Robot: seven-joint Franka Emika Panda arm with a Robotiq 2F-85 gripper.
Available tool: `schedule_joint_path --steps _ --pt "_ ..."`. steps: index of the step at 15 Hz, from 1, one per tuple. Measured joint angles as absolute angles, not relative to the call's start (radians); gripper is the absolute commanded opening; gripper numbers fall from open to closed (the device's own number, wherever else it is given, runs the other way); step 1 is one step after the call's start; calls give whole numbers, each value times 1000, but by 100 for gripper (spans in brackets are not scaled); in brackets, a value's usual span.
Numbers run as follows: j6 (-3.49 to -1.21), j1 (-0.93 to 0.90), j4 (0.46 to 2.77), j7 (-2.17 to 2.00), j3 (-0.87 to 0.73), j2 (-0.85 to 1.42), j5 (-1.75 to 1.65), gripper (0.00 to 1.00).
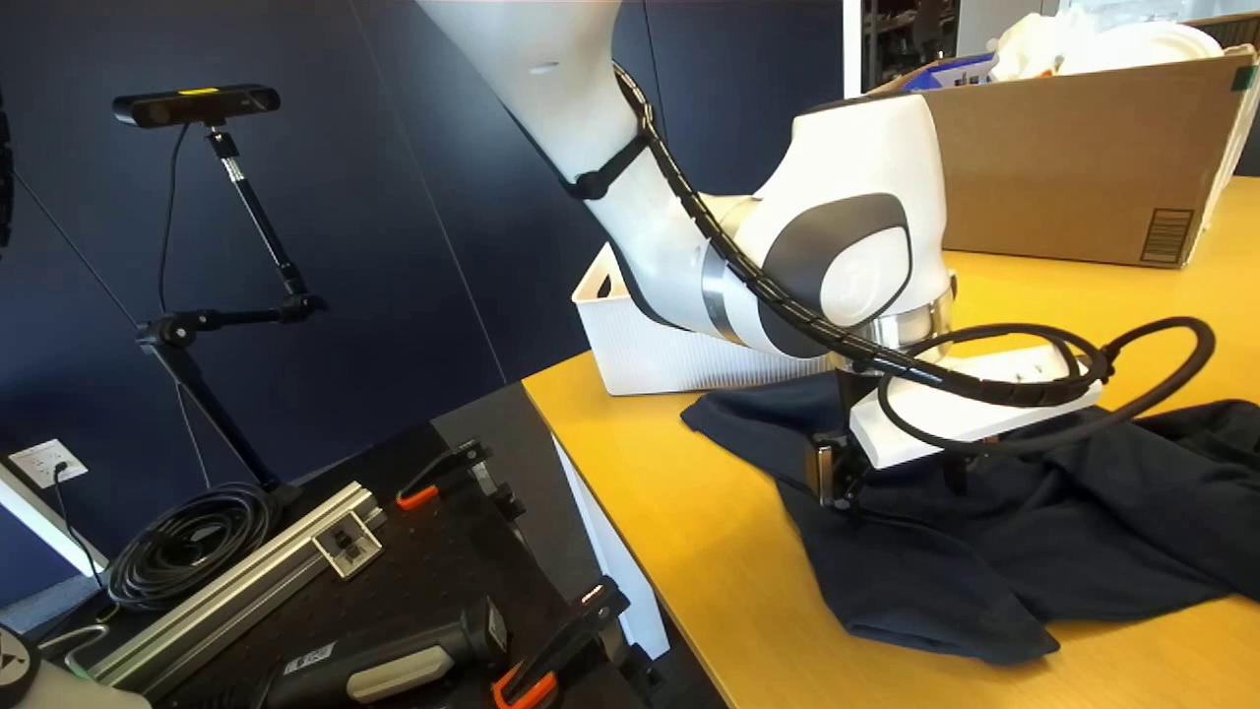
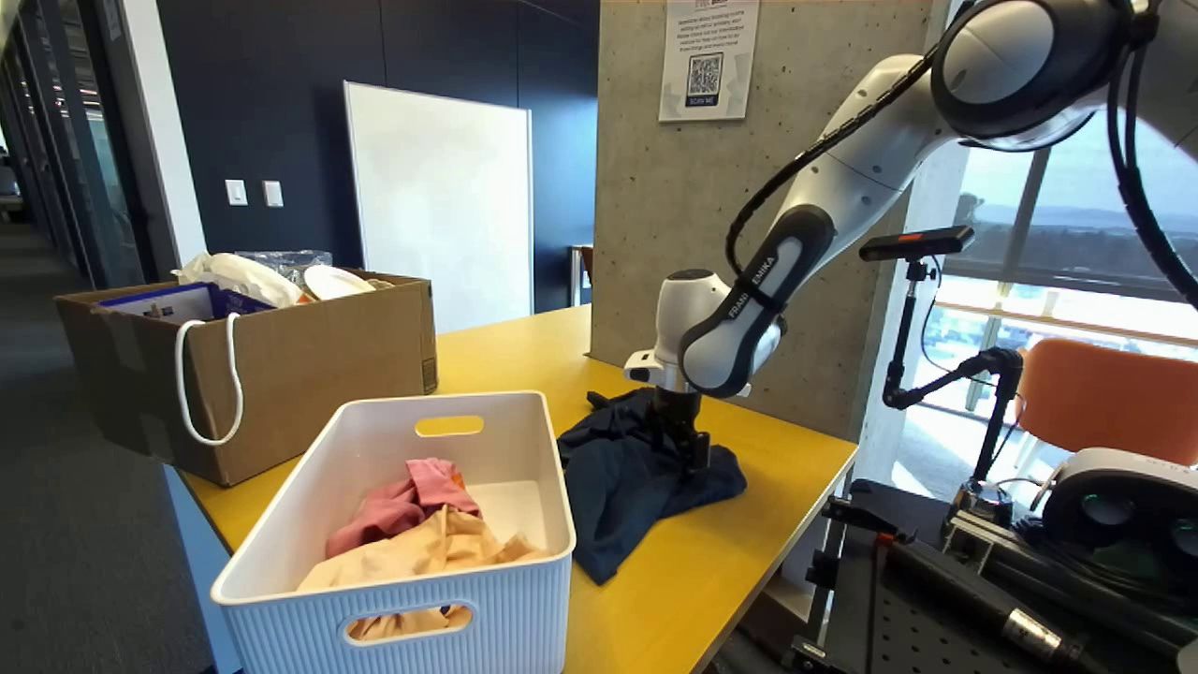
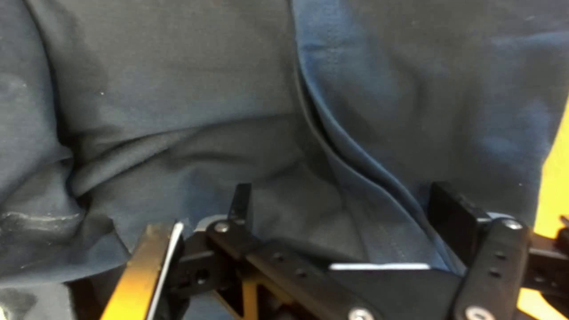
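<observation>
A: How does the black two-finger metal gripper (image 3: pixel 342 204) stand?

B: Pointing down, low over the crumpled dark navy-blue cloth (image 1: pixel 915 581). Its fingers (image 3: pixel 453 222) are well apart, with nothing clamped between them.

A: And where does the cloth lie?

B: In loose folds on the smooth yellow tabletop (image 1: pixel 679 492), near the white ribbed plastic bin (image 2: pixel 515 618). A crumpled pink cloth (image 2: pixel 384 515) and a creased beige cloth (image 2: pixel 412 557) lie inside that bin.

A: Which step is in hand, would you say?

B: Lining up for a grasp, I judge. In the wrist view a raised, lapped edge (image 3: pixel 355 146) of the navy cloth runs between the fingers, just beside the one at the right of that view.

A: Are the tips touching the fabric?

B: I can't tell; they are either on it or just above it.

A: So what does the next move call for?

B: To my mind, seating the tips in the cloth, then drawing the fingers together across that edge. A shallow pinch could slip off, so a deeper bite of folds seems safer.
</observation>
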State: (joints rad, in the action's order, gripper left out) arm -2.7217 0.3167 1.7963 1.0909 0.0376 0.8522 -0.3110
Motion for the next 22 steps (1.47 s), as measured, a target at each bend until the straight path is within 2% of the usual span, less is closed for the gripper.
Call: schedule_joint_path --steps 5,7,16,17,22 --pt "-2719 338 1816 1114 36 850 -294 100" --pt "-2709 342 1816 1121 34 851 -285 72" --pt "-2704 342 1815 1126 35 847 -277 4" --pt "-2704 342 1815 1126 35 846 -276 0" --pt "-2709 342 1826 1126 31 838 -274 1"
